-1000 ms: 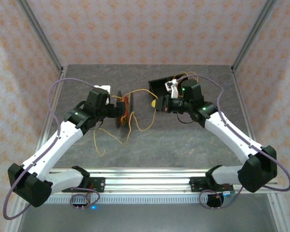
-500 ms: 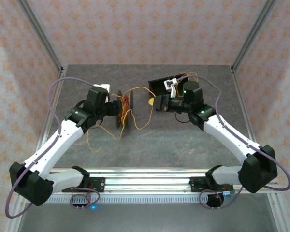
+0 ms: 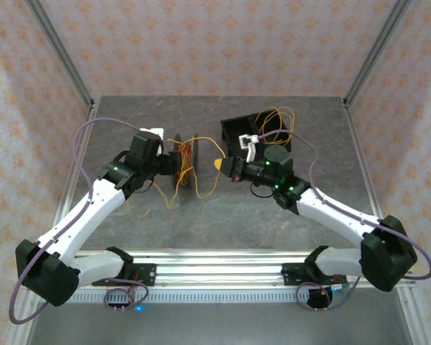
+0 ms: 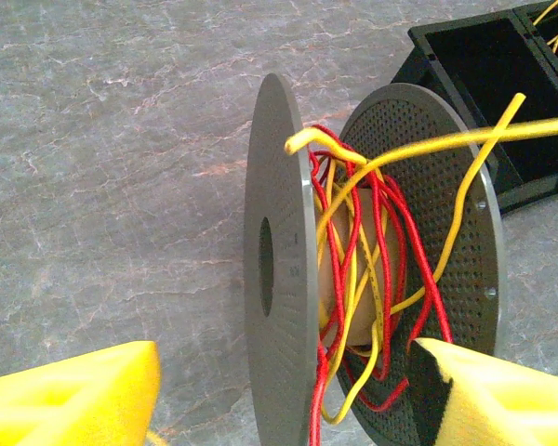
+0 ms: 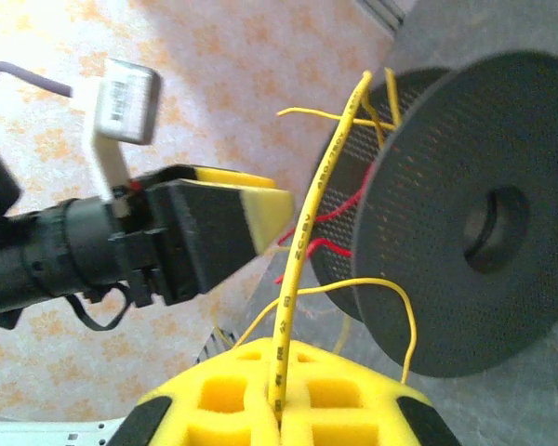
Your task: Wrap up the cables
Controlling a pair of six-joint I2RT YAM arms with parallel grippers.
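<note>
Top external: spool (image 3: 187,169) stands on edge on the table (image 3: 273,215), left of centre and nearer the far edge than the near one. Left gripper (image 3: 174,165) is on it from the left. Right gripper (image 3: 221,165) sits just right of the spool, tips apart from the flange. Black box (image 3: 237,129) is toward the far edge, right of centre, just behind the right gripper.

Cables (image 3: 187,156): red and yellow turns sit loosely on the hub between the two flanges. Slack yellow loops hang out of the spool onto the table on the near side. More yellow loops lie at the right-hand part of the box.

Left wrist: jaws wide, astride the lower part of the spool. The lower-left foam pad (image 4: 74,395) is clear of the plain flange, with bare table showing between them. The other pad overlaps the perforated flange; can't tell if it touches. One yellow end pokes up over the plain flange's rim.

Right wrist: jaws closed on a yellow strand (image 5: 302,242), pinched between the yellow foam pads. It rises from the pads and crosses in front of the spool's edge. One left-gripper finger shows beside the spool.
</note>
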